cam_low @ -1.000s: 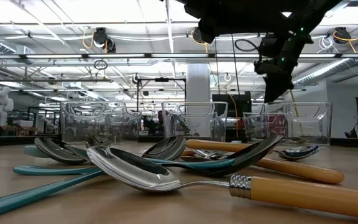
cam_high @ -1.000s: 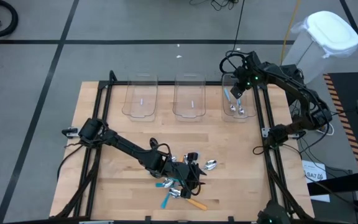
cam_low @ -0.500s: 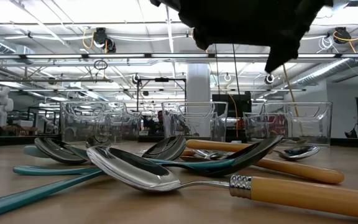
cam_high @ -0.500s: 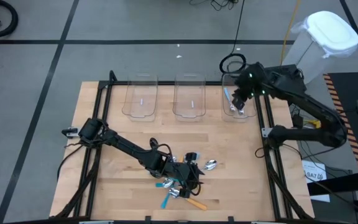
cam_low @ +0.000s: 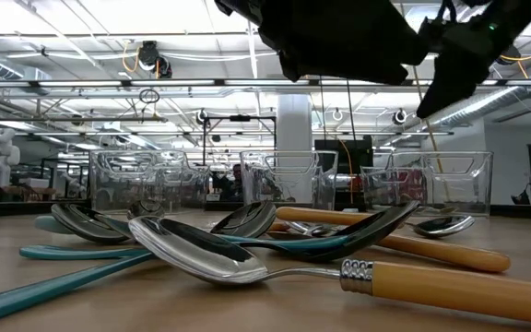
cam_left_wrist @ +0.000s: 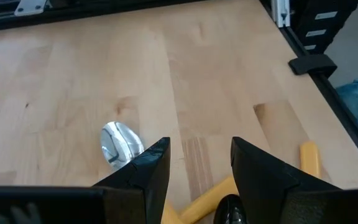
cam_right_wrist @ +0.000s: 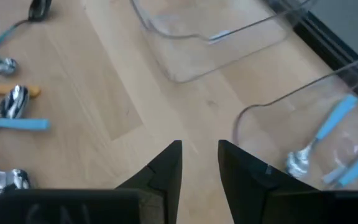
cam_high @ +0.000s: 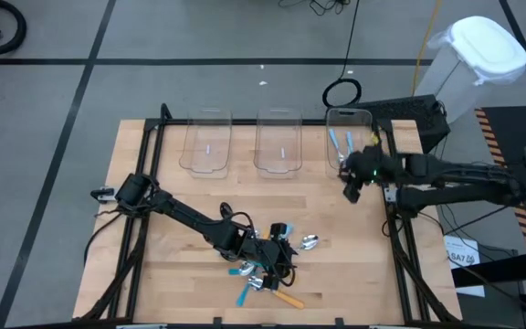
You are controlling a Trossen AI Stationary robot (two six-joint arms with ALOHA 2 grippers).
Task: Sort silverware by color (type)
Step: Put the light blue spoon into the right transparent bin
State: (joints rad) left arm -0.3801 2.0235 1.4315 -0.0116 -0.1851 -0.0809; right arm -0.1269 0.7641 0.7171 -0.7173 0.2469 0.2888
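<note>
A pile of spoons [cam_high: 265, 274] lies near the table's front edge: teal, light-blue and orange handles, shiny and black bowls, crossing one another [cam_low: 247, 244]. My left gripper [cam_high: 286, 256] stands open low over the pile; an orange handle [cam_left_wrist: 207, 199] lies below the gap between its fingers [cam_left_wrist: 201, 165], and a silver bowl [cam_left_wrist: 120, 144] sits beside one finger. My right gripper [cam_high: 349, 190] hangs open and empty [cam_right_wrist: 199, 163] just off the near end of the right-hand bin [cam_high: 350, 137], where light-blue spoons [cam_right_wrist: 325, 140] lie.
Three clear plastic bins stand in a row along the far side; the left [cam_high: 208, 142] and the middle one [cam_high: 278, 142] show no spoons. Black frame rails [cam_high: 393, 174] run along the table's left and right sides. Bare wood lies between bins and pile.
My right gripper has swung from above the far end of the right-hand bin toward the table's near edge, past the bin's near end, turning as it went. The light-blue spoons stay in the bin. The pile has not moved.
</note>
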